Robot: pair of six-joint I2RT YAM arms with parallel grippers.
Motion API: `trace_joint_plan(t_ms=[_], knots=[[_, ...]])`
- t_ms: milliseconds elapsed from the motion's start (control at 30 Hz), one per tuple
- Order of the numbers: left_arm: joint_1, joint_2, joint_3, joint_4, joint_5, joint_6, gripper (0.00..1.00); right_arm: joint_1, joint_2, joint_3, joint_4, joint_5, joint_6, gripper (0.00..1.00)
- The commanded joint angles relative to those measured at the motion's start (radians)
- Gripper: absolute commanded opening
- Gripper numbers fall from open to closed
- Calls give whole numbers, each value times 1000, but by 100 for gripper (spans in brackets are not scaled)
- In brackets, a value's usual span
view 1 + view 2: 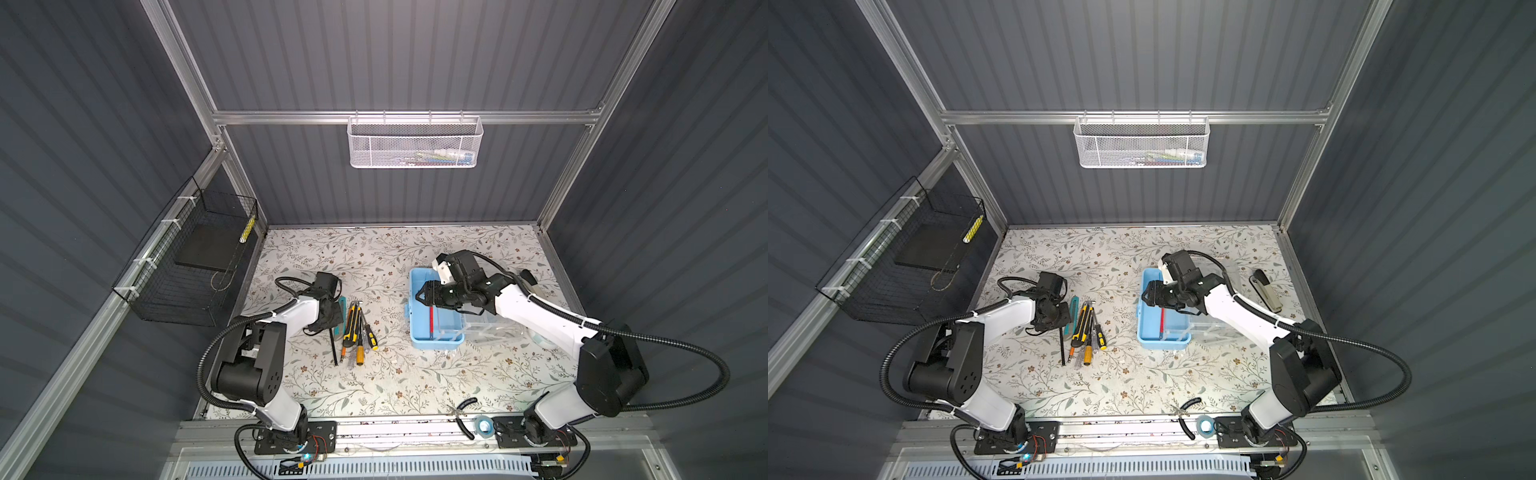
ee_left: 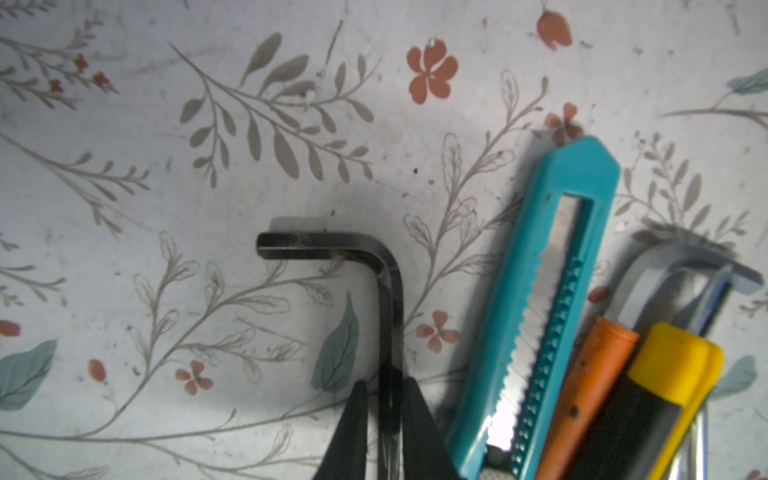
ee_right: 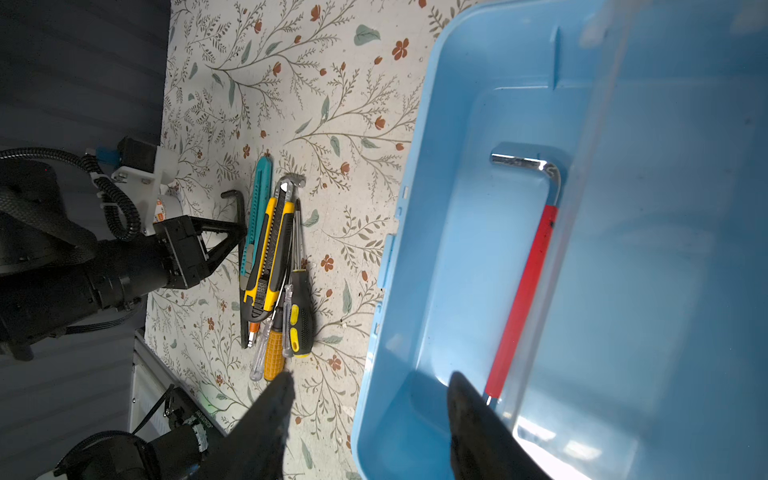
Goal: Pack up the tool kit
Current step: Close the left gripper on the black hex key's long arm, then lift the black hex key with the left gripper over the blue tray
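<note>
— Metal, thin and likely slick: the left jaws are partly open around the black hex key (image 2: 392, 299) along its long shank, at the left of the tool heap (image 1: 356, 328) mid-surface. The teal cutter (image 2: 511, 316) lies just beside it.
— And the box (image 1: 436, 344)?
— Right of centre, probably light and prone to sliding, with its clear lid (image 1: 494, 332) open and a red-handled key (image 3: 523, 299) inside. The right jaws hang open, empty, over its left wall.

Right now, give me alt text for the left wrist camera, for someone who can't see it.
The left gripper is partly open around the long shaft of a black L-shaped hex key against the floral table. Beside it lie a teal snap-off knife, an orange handle, a yellow-and-black utility knife and a silver hex key.
</note>
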Motion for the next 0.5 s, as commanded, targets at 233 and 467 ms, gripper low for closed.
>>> trace_joint_plan(t_ms=[233,467], knots=[[6,51,17,-19,4,25,7,-14,25,21,7,-16,-8,60],[6,27,76,-83,-20,38,0,-31,22,22,29,-76,5,60]])
